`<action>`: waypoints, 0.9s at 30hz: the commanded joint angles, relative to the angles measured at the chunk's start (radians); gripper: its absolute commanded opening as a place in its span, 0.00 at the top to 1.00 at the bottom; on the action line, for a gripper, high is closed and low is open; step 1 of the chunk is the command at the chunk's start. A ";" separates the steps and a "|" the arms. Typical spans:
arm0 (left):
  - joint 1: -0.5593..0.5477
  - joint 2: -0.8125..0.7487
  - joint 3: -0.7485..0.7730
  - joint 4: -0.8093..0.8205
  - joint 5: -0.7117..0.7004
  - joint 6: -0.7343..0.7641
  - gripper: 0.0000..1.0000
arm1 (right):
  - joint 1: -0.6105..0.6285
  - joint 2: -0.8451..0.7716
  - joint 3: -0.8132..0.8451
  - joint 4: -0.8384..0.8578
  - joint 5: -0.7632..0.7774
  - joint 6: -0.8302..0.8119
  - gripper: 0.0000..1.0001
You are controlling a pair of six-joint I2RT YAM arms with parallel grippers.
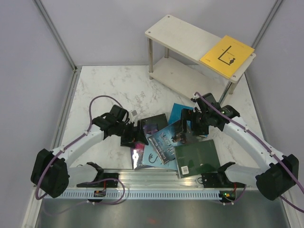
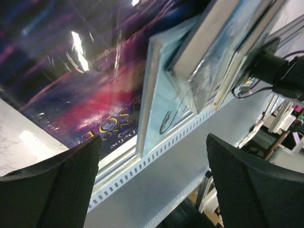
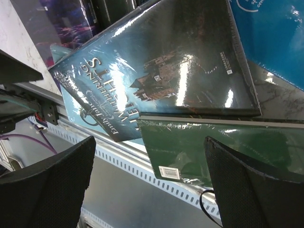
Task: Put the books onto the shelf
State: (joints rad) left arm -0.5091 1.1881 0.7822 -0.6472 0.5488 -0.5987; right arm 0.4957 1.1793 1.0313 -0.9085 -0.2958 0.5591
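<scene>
Top external view: books [image 1: 166,142] lie heaped at the near tabletop [image 1: 109,90] edge between left fingers [image 1: 137,137] and right fingers [image 1: 187,124], both spread wide and empty. Glossy overlapping covers could slip when pinched, dragging neighbours off. Farther back, one yellow book [image 1: 227,56] tops the shelf [image 1: 175,33].

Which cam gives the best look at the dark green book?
Top external: the dark green book shows nearly whole, lying flat, cover up. Right wrist catches only part of its cover, with the barcode sticker. Left wrist shows only its edge.
</scene>
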 commanded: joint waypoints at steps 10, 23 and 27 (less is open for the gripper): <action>-0.130 -0.032 -0.286 0.401 0.114 -0.219 0.12 | 0.003 0.097 -0.005 0.083 -0.016 -0.047 0.02; -0.230 0.105 -0.359 0.712 0.111 -0.342 0.79 | 0.004 0.135 -0.005 0.057 -0.020 -0.099 0.02; -0.230 0.071 -0.302 0.620 0.097 -0.323 0.98 | 0.004 0.143 0.018 0.046 -0.013 -0.111 0.02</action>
State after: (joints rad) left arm -0.7376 1.2690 0.4442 0.0204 0.7429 -0.9115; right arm 0.4957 1.3132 1.0142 -0.8501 -0.3096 0.4763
